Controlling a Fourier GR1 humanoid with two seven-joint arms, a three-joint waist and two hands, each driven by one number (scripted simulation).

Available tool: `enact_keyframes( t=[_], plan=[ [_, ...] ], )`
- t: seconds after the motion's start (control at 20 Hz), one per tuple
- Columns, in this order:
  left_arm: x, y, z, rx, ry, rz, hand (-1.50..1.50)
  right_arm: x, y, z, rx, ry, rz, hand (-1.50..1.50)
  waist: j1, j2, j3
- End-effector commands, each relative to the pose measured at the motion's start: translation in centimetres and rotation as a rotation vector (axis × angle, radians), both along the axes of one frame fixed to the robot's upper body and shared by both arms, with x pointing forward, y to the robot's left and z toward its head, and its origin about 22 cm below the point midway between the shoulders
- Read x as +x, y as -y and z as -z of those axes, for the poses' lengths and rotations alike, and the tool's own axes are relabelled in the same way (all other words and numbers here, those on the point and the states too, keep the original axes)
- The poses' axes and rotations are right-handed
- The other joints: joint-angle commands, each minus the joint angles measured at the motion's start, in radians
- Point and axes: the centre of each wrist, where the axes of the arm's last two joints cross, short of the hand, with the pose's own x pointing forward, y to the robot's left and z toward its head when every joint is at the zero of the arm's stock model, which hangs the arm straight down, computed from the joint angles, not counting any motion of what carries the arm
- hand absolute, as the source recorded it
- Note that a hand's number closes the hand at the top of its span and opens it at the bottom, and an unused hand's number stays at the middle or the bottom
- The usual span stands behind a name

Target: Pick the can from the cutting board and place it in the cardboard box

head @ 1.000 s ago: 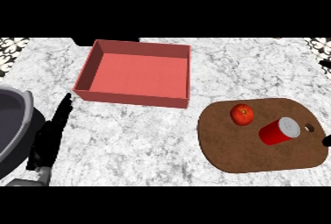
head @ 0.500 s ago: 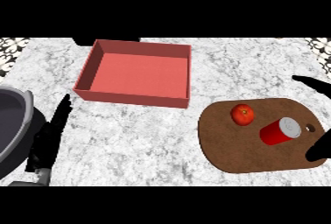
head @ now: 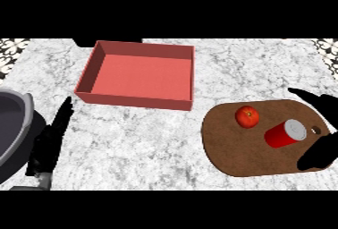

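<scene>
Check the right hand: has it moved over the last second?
Yes. The right hand has come in from the right edge over the cutting board, its fingers now open to the right of the can.

A red can point(head: 285, 133) with a silvery top, brown cutting board point(head: 244, 152), reddish-pink box point(head: 138, 75), perhaps cardboard.

Off-task things on my counter

A red tomato point(head: 247, 116) sits to my right, just up and left of the middle of the brown board there. The white and grey marbled counter point(head: 138, 138) spreads below me. A patterned black-and-white strip point(head: 13, 47) shows at the far left corner, another at the far right.
</scene>
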Motion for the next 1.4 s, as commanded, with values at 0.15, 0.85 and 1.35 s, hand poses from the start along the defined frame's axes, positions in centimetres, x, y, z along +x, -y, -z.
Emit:
enact_keyframes(
  t=[0.15,0.85,1.35],
  plan=[
    [-0.2,-0.2,0.4,-0.012,-0.023,0.010,0.00,0.1,-0.9,3.0,-0.026,-0.043,0.030,-1.50,0.001,0.000,0.000],
    [0.0,-0.6,-0.3,0.021,0.012,-0.010,0.00,-0.9,2.1,5.5,-0.034,-0.044,0.029,-1.50,-0.001,0.000,0.000],
    [-0.1,1.8,1.2,0.007,0.008,0.014,0.00,0.3,-0.3,5.5,-0.025,-0.032,0.037,-1.50,-0.001,0.000,0.000]
  ],
)
